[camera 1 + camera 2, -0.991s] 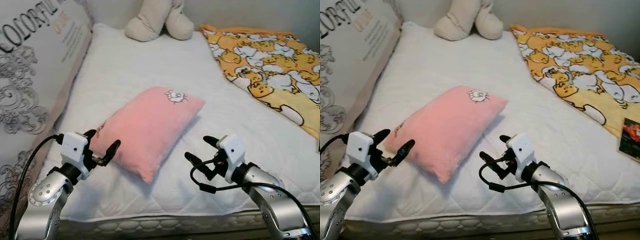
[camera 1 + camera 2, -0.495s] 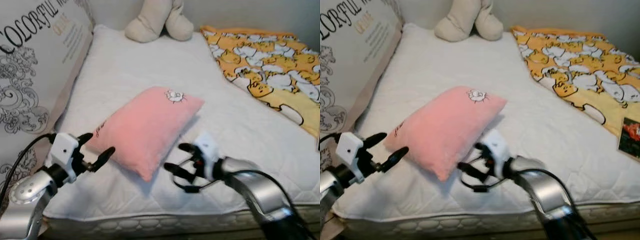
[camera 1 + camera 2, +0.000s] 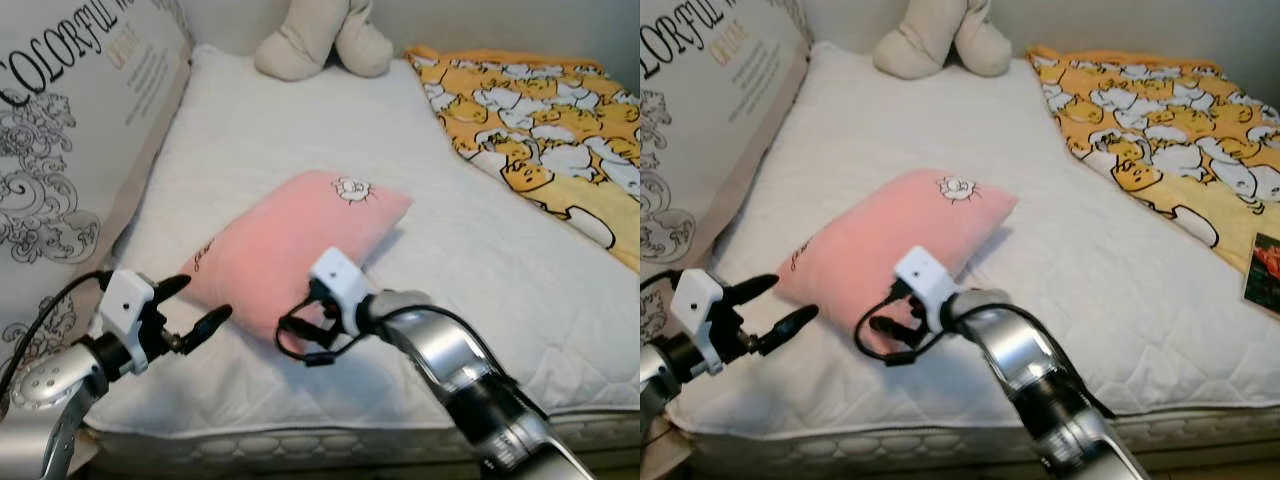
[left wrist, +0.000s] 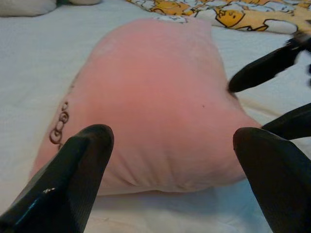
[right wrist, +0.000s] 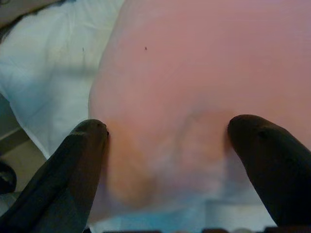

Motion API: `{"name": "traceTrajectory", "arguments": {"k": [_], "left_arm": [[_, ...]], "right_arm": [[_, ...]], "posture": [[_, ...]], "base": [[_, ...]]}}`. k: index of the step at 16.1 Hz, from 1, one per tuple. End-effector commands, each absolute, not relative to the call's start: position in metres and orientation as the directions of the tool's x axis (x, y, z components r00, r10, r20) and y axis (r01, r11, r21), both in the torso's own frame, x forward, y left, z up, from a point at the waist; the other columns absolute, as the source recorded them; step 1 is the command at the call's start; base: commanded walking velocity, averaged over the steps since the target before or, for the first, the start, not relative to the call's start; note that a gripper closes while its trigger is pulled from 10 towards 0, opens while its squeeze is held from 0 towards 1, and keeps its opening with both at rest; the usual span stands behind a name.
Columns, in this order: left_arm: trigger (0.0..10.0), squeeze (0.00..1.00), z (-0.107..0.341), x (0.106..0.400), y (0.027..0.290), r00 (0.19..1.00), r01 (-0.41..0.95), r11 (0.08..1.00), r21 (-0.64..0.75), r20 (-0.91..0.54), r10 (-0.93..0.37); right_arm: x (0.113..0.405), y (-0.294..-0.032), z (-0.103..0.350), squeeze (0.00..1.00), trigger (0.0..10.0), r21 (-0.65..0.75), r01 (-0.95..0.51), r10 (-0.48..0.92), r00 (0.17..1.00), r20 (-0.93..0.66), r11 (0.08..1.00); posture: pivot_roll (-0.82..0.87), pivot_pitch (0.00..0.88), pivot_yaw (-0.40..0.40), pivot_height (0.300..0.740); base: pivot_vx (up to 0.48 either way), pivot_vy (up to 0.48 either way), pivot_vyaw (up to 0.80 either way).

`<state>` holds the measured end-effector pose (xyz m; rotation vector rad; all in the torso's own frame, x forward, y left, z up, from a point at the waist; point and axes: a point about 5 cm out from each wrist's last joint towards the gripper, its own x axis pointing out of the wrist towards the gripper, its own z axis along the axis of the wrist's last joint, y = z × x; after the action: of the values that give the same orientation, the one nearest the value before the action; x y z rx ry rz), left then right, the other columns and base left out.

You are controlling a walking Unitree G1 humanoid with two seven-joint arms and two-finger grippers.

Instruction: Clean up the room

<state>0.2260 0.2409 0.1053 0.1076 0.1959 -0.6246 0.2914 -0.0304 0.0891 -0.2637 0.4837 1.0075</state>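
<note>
The right gripper [image 5: 165, 145], fingers spread wide, hides the pink pillow's [image 3: 290, 245] near corner on the mattress [image 3: 300, 120], while the left gripper [image 3: 195, 305] hovers open beside it.

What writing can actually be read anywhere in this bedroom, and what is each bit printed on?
"COLORFUL W", cut off at the picture's edge: big black letters on the large printed cushion beside the bed.
A gold word below it on the same cushion: too blurred to read.
Small grey lines of text under that: too small to read.
Dark embroidered marks on the pink pillow: too small to read.
The booklet at the bed's edge: no legible text.
</note>
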Motion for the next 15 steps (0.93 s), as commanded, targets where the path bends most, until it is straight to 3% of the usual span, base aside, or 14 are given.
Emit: {"name": "traceTrajectory", "arguments": {"k": [1, 5, 9, 10, 11, 15], "left_arm": [[10.0, 0.0, 0.109, 0.224, 0.24, 0.777, 0.613, 0.789, 0.039, -0.212, -0.593], [10.0, 0.0, 0.109, 0.221, 0.238, 0.74, 0.648, 0.761, 0.002, -0.235, -0.63], [10.0, 0.0, 0.11, 0.219, 0.234, 0.708, 0.681, 0.732, -0.016, -0.242, -0.663], [10.0, 0.0, 0.11, 0.219, 0.234, 0.708, 0.68, 0.733, -0.015, -0.243, -0.663], [10.0, 0.0, 0.11, 0.219, 0.233, 0.71, 0.679, 0.734, -0.018, -0.241, -0.662], [10.0, 0.0, 0.113, 0.216, 0.231, 0.725, 0.663, 0.747, -0.046, -0.208, -0.657]], "right_arm": [[0.296, -0.027, 0.092, 0.0, 10.0, -0.02, -0.856, 0.73, 0.454, -0.511, 0.517], [0.295, -0.012, 0.09, 0.0, 10.0, -0.027, -0.876, 0.726, 0.415, -0.548, 0.481], [0.289, -0.013, 0.069, 0.0, 10.0, -0.034, -0.885, 0.684, 0.383, -0.621, 0.464], [0.289, -0.013, 0.069, 0.0, 8.1, -0.032, -0.885, 0.684, 0.381, -0.622, 0.464], [0.29, -0.015, 0.066, 0.0, 0.0, -0.032, -0.882, 0.679, 0.384, -0.626, 0.469], [0.296, -0.018, 0.067, 0.0, 0.0, -0.039, -0.868, 0.674, 0.412, -0.613, 0.496]], "posture": [[-0.01, 0.0, -0.016, 0.74], [-0.01, 0.0, -0.014, 0.74], [-0.01, 0.0, -0.014, 0.74], [-0.01, 0.0, -0.014, 0.74], [-0.01, 0.0, -0.021, 0.74], [-0.01, 0.0, -0.024, 0.74]], "base": [[0.0, 0.0, 0.0], [0.0, 0.0, 0.0], [0.0, 0.0, 0.0], [0.0, 0.0, 0.0], [0.0, 0.0, 0.0], [0.0, 0.0, 0.0]]}}
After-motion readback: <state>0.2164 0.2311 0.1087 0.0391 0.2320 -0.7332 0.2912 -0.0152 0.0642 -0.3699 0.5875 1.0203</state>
